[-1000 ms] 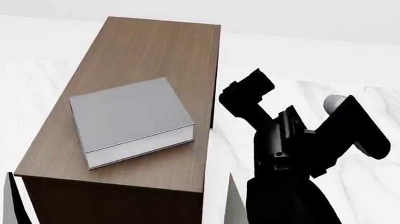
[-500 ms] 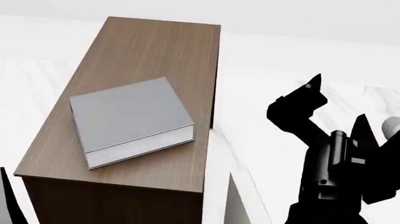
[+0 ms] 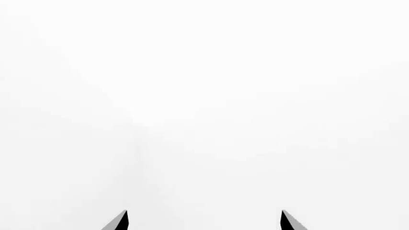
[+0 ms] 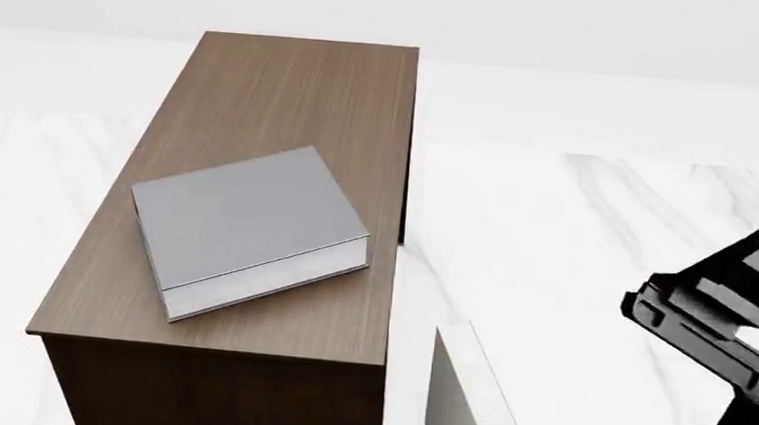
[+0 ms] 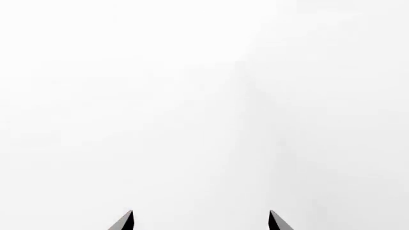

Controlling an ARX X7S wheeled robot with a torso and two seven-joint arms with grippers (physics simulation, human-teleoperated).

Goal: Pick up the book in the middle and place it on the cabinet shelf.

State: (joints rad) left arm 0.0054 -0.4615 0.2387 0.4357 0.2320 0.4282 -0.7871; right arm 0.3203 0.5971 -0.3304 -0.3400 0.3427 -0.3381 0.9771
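**Entry: grey book on cabinet top, both arms clear — residual risks**

- Item: the book (image 4: 247, 231), grey cover, white page block along its near edges. It lies flat on the cabinet shelf (image 4: 300, 97), turned at an angle to the cabinet's sides and wholly inside the edges of the top. Judged placed
- Right gripper (image 5: 200, 221): two dark fingertips set well apart with nothing between them, so its jaws stand wide and empty; its camera faces blank white. In the head view a bit of the left arm shows in the bottom-left corner, and the right arm (image 4: 732, 327) shows, well apart from the book, the book lying off to that arm's left and farther out from the robot
- Left gripper (image 3: 204, 221): likewise spread and empty, with no object in its view
- Other: an off-white book (image 4: 471, 399) standing upright between the right arm and the cabinet's near corner, on the marble surface (image 4: 594, 217)

Risks, as judged:
1. A sweep of the right arm toward the cabinet could tip the upright off-white book
2. Any renewed reach over the cabinet could nudge the grey book toward the near edge, the side it sits closest to
3. Neither wrist camera sees an object, so a blind move would go unchecked
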